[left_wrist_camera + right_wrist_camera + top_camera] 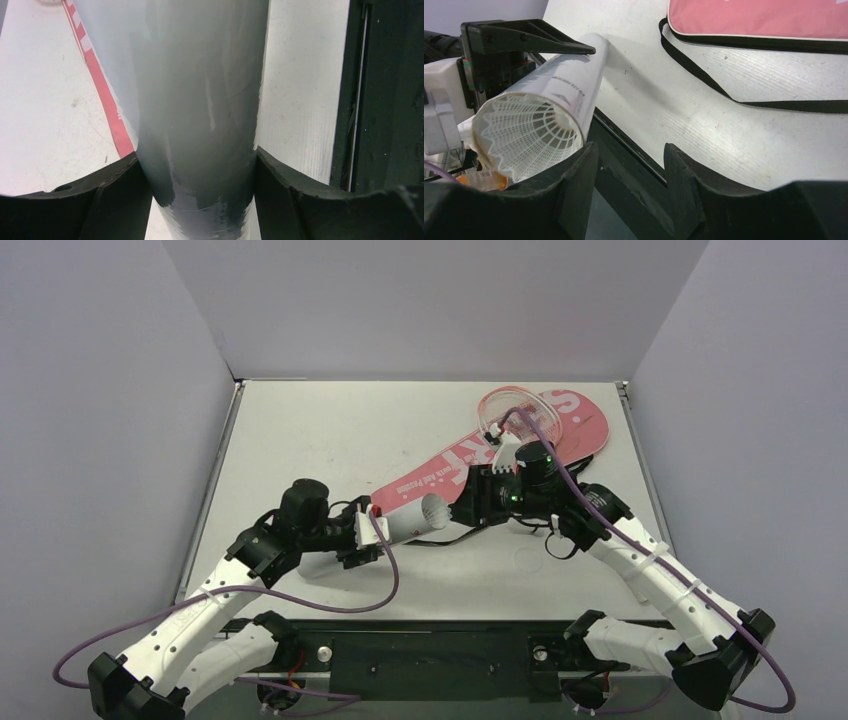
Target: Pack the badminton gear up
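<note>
My left gripper (372,532) (197,161) is shut on the long white tube (405,523) (200,100), holding it off the table with its open end toward the right arm. In that mouth sits a white shuttlecock (524,135), its mesh skirt facing outward. Just right of the mouth, my right gripper (470,505) (629,150) stands open, nothing between its fingers. The pink "SPORT" cover (470,455) (764,17) lies flat behind, its black strap (724,95) trailing on the table. Pink-and-white racket heads (520,412) rest on the cover's wide end.
Grey walls close the table (330,430) on the left, back and right. The black base rail (430,650) runs along the near edge, below the right gripper in its wrist view. Purple cables (300,605) loop from both arms.
</note>
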`<move>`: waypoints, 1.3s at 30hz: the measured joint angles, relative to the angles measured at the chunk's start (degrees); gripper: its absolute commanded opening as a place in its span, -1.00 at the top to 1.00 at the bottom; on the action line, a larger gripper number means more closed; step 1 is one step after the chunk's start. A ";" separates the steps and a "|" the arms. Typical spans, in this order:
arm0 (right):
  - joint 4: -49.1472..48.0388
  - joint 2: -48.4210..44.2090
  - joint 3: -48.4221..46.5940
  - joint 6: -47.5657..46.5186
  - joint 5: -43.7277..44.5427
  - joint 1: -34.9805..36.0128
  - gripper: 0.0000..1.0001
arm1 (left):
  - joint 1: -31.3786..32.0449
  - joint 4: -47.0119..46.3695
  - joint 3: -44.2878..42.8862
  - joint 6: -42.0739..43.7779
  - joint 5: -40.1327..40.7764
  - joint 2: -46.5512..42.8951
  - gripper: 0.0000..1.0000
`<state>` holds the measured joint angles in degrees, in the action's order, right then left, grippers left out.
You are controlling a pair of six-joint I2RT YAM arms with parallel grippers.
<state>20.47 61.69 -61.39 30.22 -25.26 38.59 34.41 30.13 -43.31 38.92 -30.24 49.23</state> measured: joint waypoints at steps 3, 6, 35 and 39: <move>-0.63 1.29 0.04 0.39 0.39 0.76 0.10 | 0.07 -0.07 -0.20 0.02 -0.09 0.02 0.69; -0.15 1.68 0.02 0.11 1.05 0.90 0.10 | 0.07 -0.22 -0.24 0.02 -0.07 0.02 0.69; -3.17 1.01 0.76 2.08 0.52 1.75 0.09 | 0.07 -0.24 -0.24 0.48 0.02 0.07 0.69; -3.93 2.86 0.76 2.16 0.85 2.43 0.01 | 0.07 -0.26 -0.24 0.48 0.04 0.11 0.69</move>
<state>16.53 64.55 -60.62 32.38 -24.40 41.01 34.48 29.87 -43.55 39.40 -30.20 49.34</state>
